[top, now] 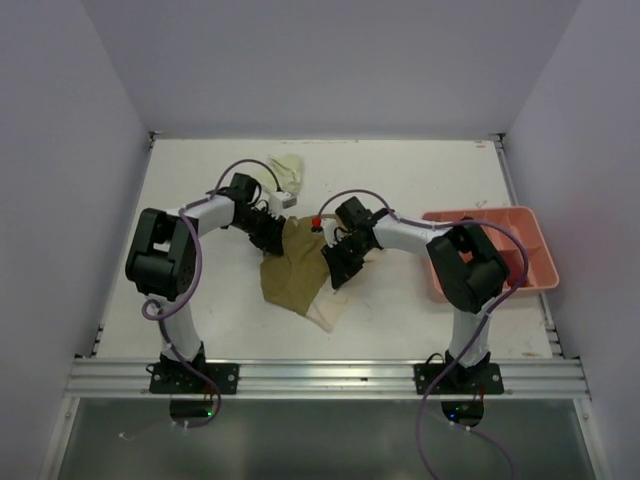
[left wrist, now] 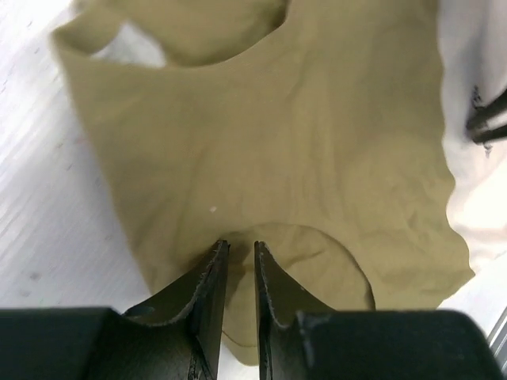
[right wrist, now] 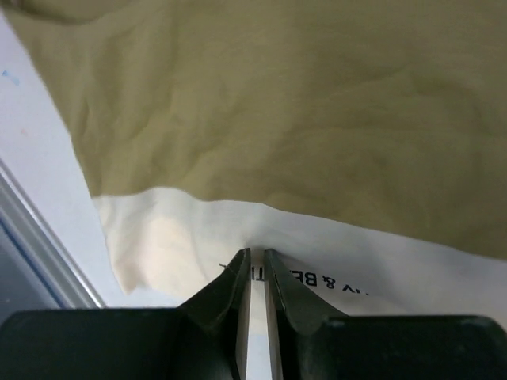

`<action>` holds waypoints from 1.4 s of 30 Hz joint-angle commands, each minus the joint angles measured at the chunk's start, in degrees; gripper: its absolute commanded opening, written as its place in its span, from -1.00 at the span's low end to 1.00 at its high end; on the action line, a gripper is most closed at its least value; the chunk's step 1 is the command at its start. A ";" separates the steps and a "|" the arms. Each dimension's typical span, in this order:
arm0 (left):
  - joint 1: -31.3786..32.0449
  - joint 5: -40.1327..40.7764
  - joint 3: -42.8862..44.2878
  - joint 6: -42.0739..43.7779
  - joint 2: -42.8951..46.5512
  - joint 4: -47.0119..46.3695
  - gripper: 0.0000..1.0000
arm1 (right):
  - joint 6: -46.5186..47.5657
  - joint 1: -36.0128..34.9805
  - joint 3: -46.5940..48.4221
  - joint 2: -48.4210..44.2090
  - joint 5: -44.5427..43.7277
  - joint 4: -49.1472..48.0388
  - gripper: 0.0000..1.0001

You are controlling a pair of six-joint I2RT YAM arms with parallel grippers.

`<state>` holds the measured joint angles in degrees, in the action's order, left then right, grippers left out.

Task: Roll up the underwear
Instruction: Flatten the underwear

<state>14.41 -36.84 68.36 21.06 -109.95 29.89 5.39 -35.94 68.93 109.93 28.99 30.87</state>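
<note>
The olive-tan underwear [top: 293,265] lies spread flat in the middle of the table. Its cream waistband lies along its right edge. My left gripper [top: 276,232] is at the olive garment's far-left edge. In the left wrist view its jaws [left wrist: 238,247] stand nearly together over the olive cloth [left wrist: 301,142], with nothing gripped between them. My right gripper [top: 336,268] is at the right side. In the right wrist view its jaws stand slightly open over the cream cloth [right wrist: 158,237] with black lettering beside the olive cloth [right wrist: 301,103].
A pale yellow-green garment [top: 288,170] lies crumpled at the back of the table behind the left arm. A salmon-pink compartment tray [top: 530,262] stands at the right, partly behind the right arm's elbow. Walls close in the table on three sides.
</note>
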 commanded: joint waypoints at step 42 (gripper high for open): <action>-7.82 -15.09 15.31 -4.28 -7.92 -2.46 -0.26 | 11.22 12.30 5.96 1.26 0.44 9.82 -0.54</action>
<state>7.16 -46.76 81.49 11.99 -121.43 24.49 15.00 -23.66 75.11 113.08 28.32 39.35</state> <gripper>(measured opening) 0.353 0.230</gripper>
